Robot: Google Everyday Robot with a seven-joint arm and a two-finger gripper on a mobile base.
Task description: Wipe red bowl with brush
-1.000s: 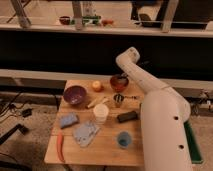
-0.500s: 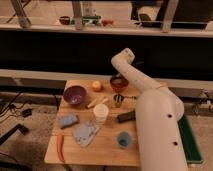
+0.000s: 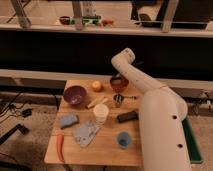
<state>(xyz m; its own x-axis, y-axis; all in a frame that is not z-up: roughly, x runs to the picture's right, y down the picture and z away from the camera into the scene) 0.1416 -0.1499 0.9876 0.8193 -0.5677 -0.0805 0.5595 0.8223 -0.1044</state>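
Dim indoor shot with a warm orange-brown cast. The table (image 3: 106,148) is the best-lit zone, and the light looks to come from overhead. The white arm (image 3: 160,107) on the table's right side is the brightest thing, with mild glare on its rounded top. The pale cup (image 3: 101,113) mid-table also reads bright. Things on the table throw short, soft shadows. Directly behind the table is a wide, near-black band with almost no detail, and beyond it a paler lit strip. The floor (image 3: 25,125) left of the table is murky. The gripper (image 3: 118,79) sits at the red bowl (image 3: 119,85) near the table's back edge, pale against the dark band.
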